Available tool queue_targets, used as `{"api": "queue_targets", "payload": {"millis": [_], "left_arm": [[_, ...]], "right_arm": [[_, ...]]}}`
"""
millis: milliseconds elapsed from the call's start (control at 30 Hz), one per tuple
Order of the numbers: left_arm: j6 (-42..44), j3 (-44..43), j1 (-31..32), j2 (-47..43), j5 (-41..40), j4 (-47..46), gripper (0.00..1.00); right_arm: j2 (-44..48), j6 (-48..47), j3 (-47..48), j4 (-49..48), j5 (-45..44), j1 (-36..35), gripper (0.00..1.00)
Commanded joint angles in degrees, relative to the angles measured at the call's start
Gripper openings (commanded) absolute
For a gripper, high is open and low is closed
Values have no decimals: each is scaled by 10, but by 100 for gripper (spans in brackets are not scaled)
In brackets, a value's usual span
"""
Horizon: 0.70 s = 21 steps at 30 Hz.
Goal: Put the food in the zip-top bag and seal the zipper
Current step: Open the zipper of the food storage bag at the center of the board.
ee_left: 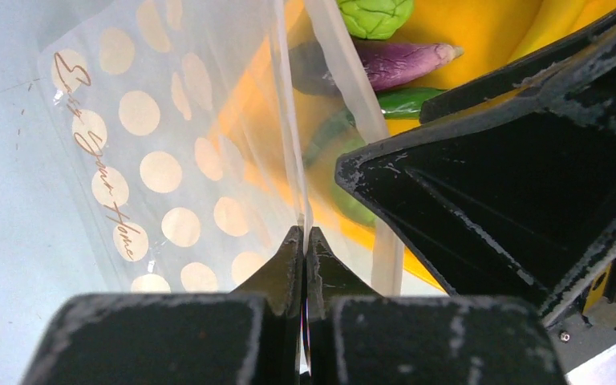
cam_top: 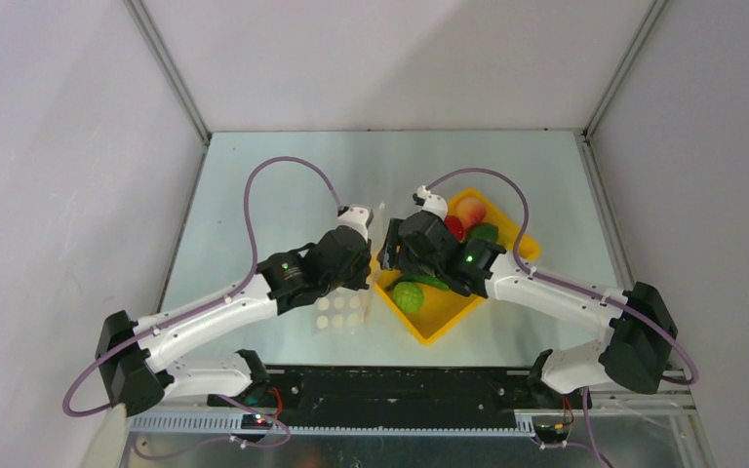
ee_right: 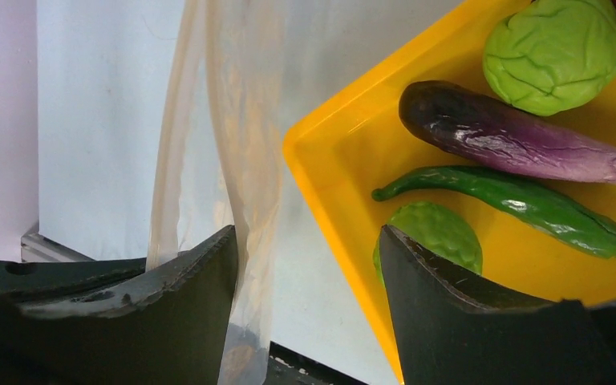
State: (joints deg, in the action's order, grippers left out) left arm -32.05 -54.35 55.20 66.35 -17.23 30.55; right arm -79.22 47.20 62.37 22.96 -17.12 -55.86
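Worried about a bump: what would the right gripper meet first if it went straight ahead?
Likely the corner rim of the yellow tray, with the zip-top bag hanging close beside it; depth is unclear.

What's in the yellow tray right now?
In the yellow tray: eggplant, green chili pepper, two green round fruits, a tomato, a peach. The right arm covers the tray's middle from above; anything beneath it is hidden.

Yellow tray [cam_top: 441,320] sits on the pale table [cam_top: 400,156].
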Motion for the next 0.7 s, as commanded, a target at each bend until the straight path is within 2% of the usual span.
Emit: {"api": "queue_targets", "payload": {"millis": [0,233,300,367,400,467,567,667], "left_arm": [[16,-30,-1,-13,-22,-8,0],[38,-34,-2,-16,8,-15,0],[46,-45,-2,-15,2,-6,0],[51,-59,-2,-15,-27,20,0],[51,-70,-1,-15,-62,32,0],[50,-92,-2,-12,-134,73,0],[36,-137,-2,4,-256,158,0],[-4,-183,-2,33,-355,241,0]], "right_arm": [[-5,10,13,1,-13,0,68],[-45,4,23,-61,33,2,62],[-64,3,35,-63,42,2,58],[-79,3,42,-64,47,0,42],[-84,4,43,-64,47,0,28],[-86,7,44,-53,38,0,14],[-83,7,43,-28,13,1,2],[-79,8,43,2,-6,6,0]]}}
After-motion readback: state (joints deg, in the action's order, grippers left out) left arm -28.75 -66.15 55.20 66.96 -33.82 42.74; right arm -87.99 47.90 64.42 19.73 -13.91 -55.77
